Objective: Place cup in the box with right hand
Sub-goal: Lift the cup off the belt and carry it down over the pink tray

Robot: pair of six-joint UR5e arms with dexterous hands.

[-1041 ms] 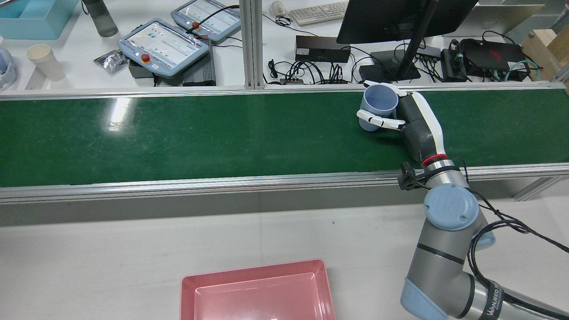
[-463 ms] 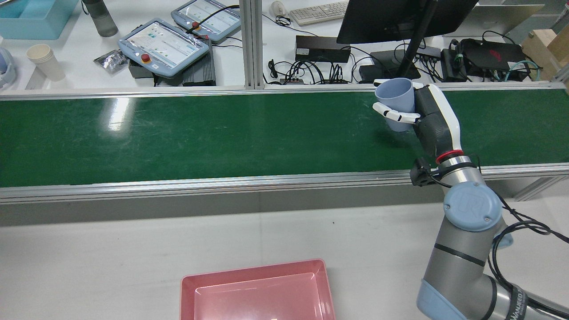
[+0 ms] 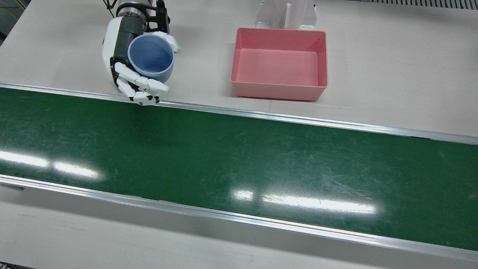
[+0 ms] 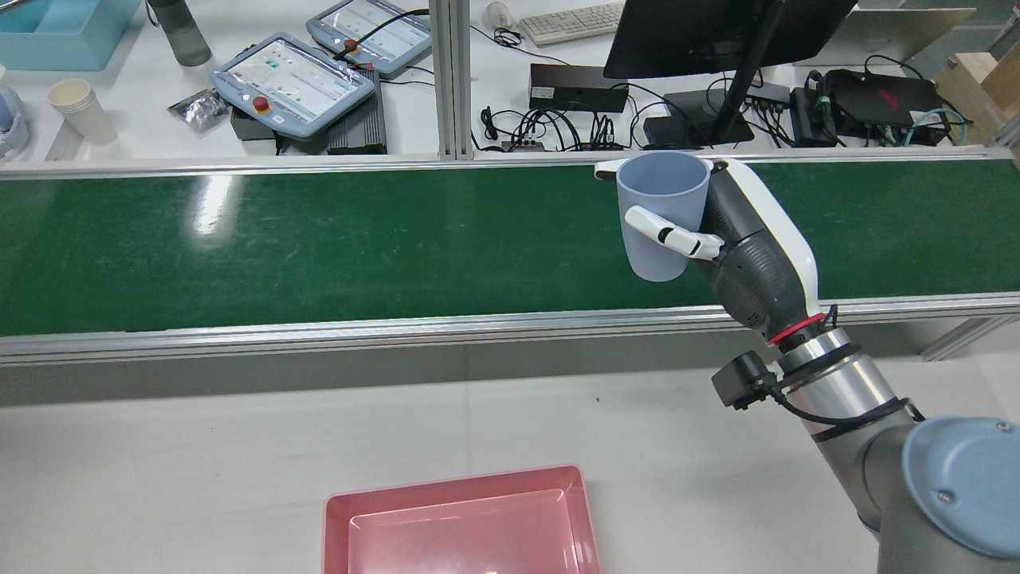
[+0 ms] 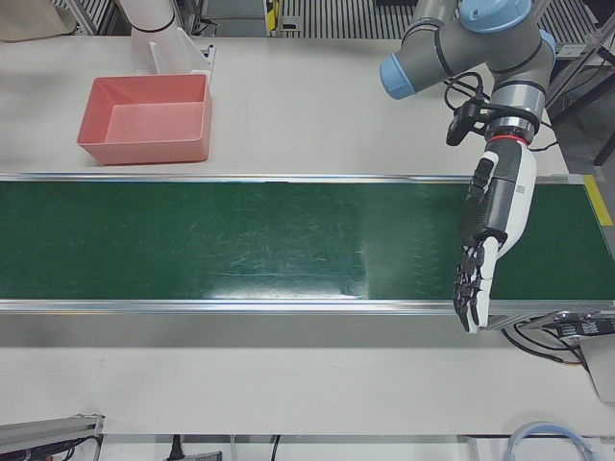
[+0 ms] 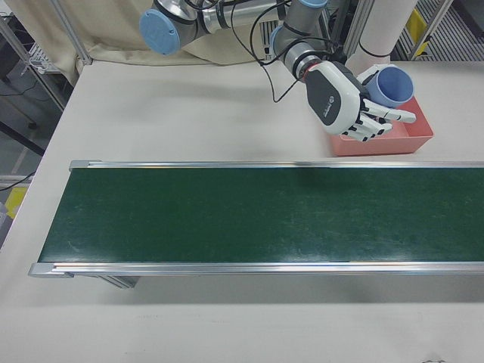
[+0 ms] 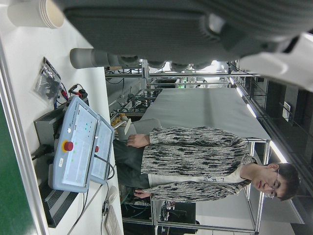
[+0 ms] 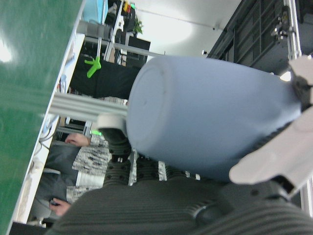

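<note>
My right hand (image 3: 123, 56) is shut on a light blue cup (image 3: 151, 58) and holds it upright in the air. In the front view it is above the white table by the belt's near rail, left of the pink box (image 3: 278, 91). The cup (image 4: 661, 215) and right hand (image 4: 749, 255) also show in the rear view, with the box (image 4: 454, 484) at the bottom edge. The right-front view shows the hand (image 6: 344, 102) and cup (image 6: 393, 85) beside the box (image 6: 382, 144). The cup (image 8: 210, 117) fills the right hand view. My left hand (image 5: 495, 206) is open above the belt's end.
The green conveyor belt (image 3: 239, 160) with metal side rails (image 3: 298, 119) runs across the station. Beyond it in the rear view are teach pendants (image 4: 291, 80), a monitor stand (image 4: 733, 96) and cables. White table surface (image 4: 199, 470) surrounds the box.
My right hand has lifted the cup off the belt and carried it back toward the robot's side and to the left in the rear view. The box has not moved.
</note>
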